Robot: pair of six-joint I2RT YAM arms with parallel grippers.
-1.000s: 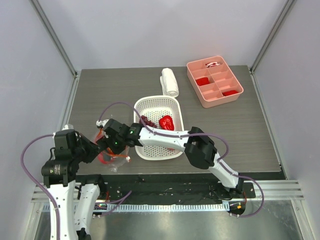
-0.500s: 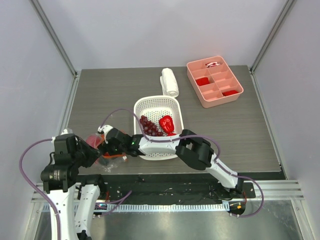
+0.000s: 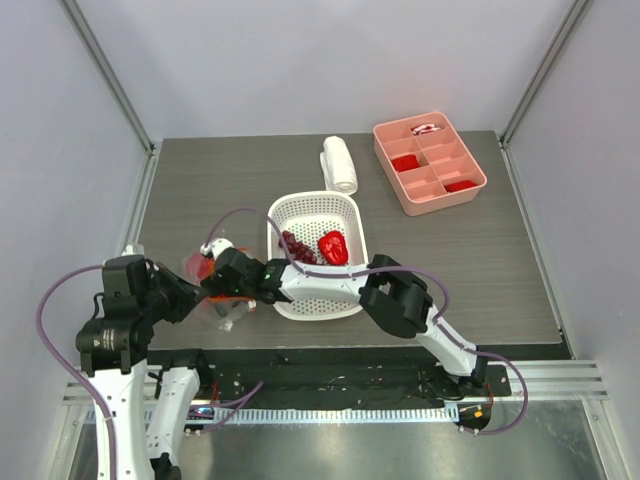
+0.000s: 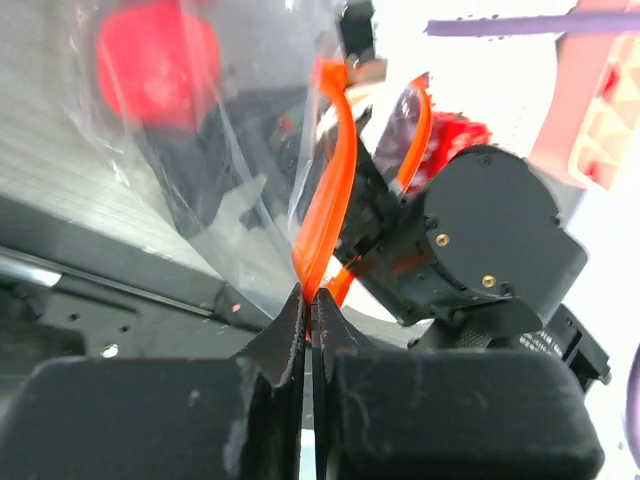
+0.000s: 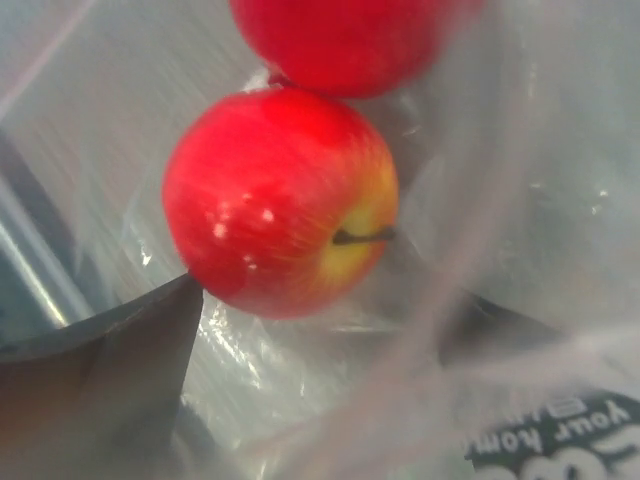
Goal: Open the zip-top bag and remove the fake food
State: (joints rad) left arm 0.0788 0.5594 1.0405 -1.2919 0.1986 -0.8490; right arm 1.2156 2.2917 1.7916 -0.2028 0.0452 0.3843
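Both arms meet at the zip-top bag (image 3: 218,316), which sits at the near left of the counter (image 3: 480,270), just left of the white basket (image 3: 312,198). The left gripper (image 4: 308,305) has its jaws pressed together on the bag's orange zip strip (image 4: 330,180), pinching it at the mouth. The right gripper (image 5: 310,340) reaches inside the bag with its jaws spread wide. An apple (image 5: 280,200) lies just ahead of them, close against one fingertip and not gripped, and a second red fruit (image 5: 340,35) is just beyond it. In the basket lie a dark grape bunch (image 3: 296,247) and a glossy red fruit (image 3: 333,245). A pink divided tray (image 3: 395,175) stands at the far right, with a white roll (image 3: 340,163) to its left.
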